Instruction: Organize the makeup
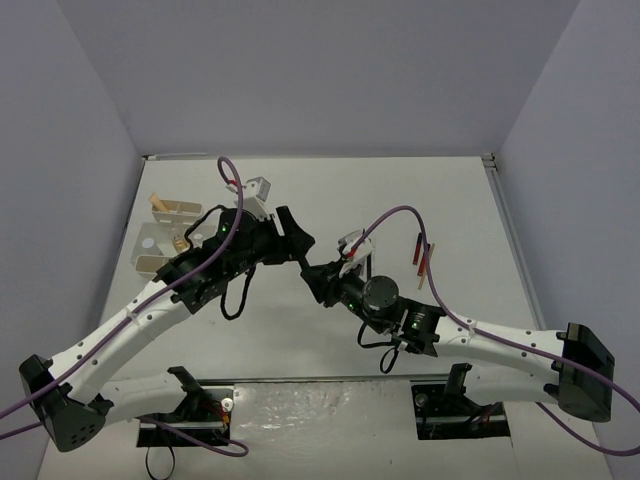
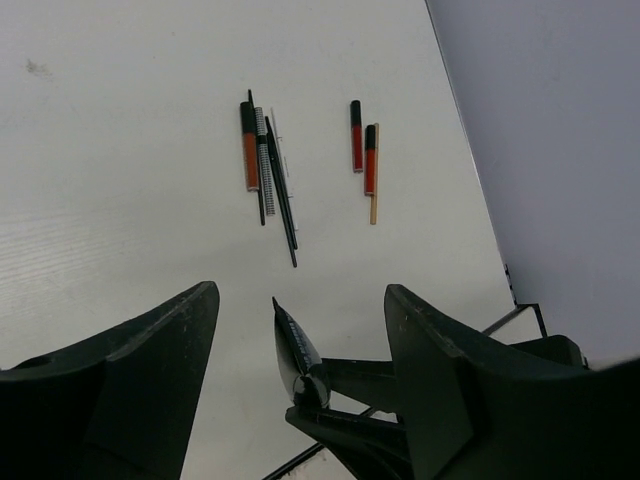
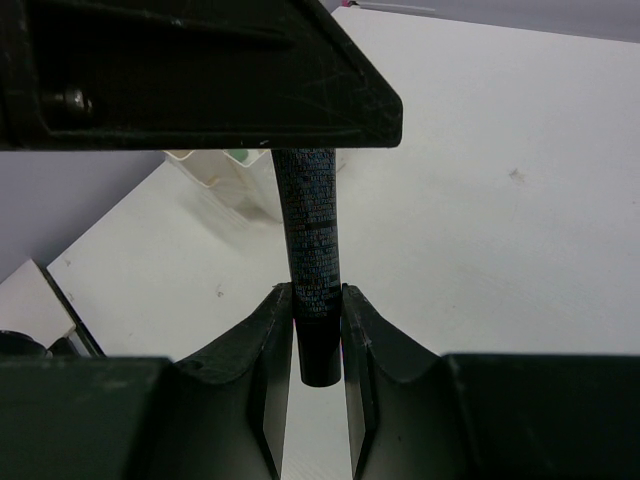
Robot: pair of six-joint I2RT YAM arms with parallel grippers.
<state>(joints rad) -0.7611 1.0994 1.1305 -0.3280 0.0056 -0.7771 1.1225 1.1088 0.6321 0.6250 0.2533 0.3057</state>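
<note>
My right gripper is shut on a black printed makeup tube, gripping it near its cap. In the top view the two grippers meet at mid-table, the right gripper holding the tube toward my left gripper. The left gripper is open, and the tube's flat tip stands between its jaws without touching them. Other makeup lies on the table: a bunch of thin black pencils with a red-black tube, two red-black tubes and a tan stick.
The white compartmented tray stands at the far left with a tan stick and small bottles in it; its corner shows in the right wrist view. Red tubes lie right of centre. Walls enclose the table.
</note>
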